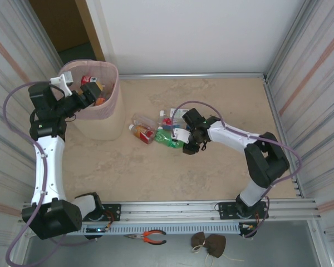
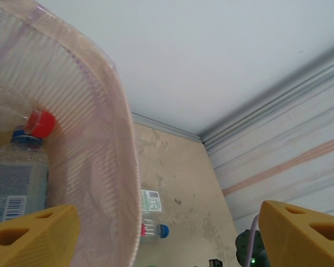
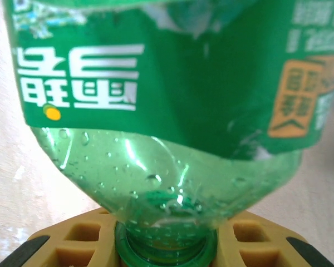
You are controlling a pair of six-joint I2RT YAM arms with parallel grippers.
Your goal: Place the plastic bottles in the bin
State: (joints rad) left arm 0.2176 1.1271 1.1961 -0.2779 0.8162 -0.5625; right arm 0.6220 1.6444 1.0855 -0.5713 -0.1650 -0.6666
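Beige tabletop point(image 1: 211, 178) from above: we log left gripper point(image 1: 91, 92) over the bin point(image 1: 110, 119), right gripper point(image 1: 182, 141) at the green bottle point(image 1: 166, 139) mid-table; left wrist, fingers point(image 2: 33, 236) spread empty; right wrist, pads point(image 3: 83, 240) clamped on its neck, which we judge may slip.

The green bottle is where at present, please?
The green bottle lies mid-table in the top view, right of the bin, neck in the right hand.
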